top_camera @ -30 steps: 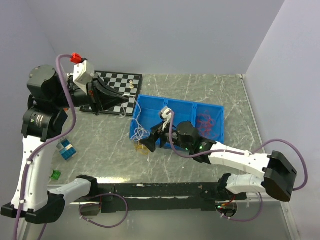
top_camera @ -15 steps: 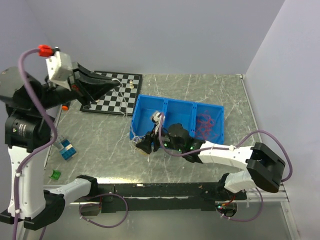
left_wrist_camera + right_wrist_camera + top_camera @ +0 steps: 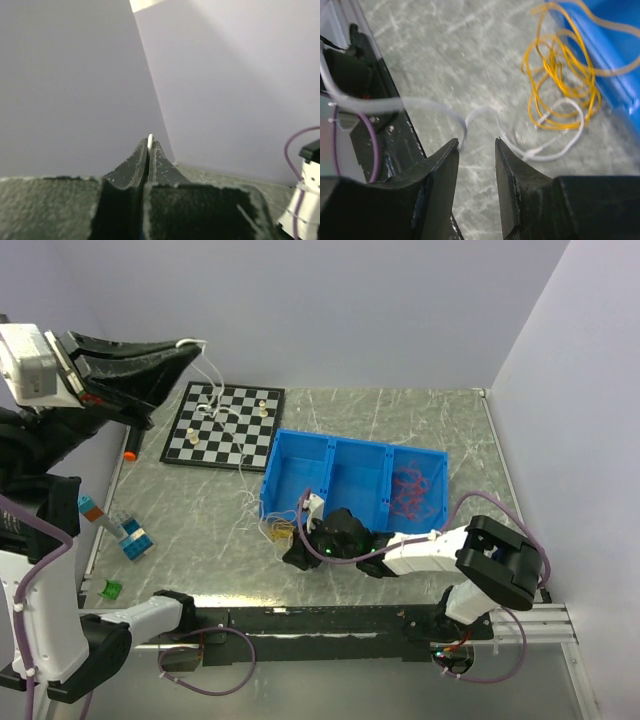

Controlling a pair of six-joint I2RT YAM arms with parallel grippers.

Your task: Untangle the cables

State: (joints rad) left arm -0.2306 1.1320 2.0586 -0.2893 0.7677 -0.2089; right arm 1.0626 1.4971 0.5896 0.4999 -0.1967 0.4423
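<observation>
My left gripper [image 3: 190, 344] is raised high at the far left, over the chessboard. It is shut on a white cable [image 3: 150, 137], which peeks out between the pressed tips [image 3: 150, 144]. That white cable [image 3: 215, 400] hangs down across the board to the table by the blue bin. My right gripper [image 3: 292, 554] is low on the table in front of the bin's left corner. Its jaws [image 3: 476, 142] are open a small way and hold nothing. A white cable loop [image 3: 555, 145] and a yellow cable bundle [image 3: 560, 85] lie just beyond the tips. Red cables [image 3: 415, 488] sit in the bin's right compartment.
The blue three-compartment bin [image 3: 360, 443] stands mid-table, with the chessboard [image 3: 240, 440] and its pieces behind it to the left. Small coloured blocks [image 3: 132, 538] and a green piece [image 3: 110, 589] lie at the left. The black front rail [image 3: 365, 100] is close to the right gripper.
My left arm has swung up and to the left, the white cable hanging slack over the chessboard. My right gripper has come down in front of the bin, and its jaws have narrowed.
</observation>
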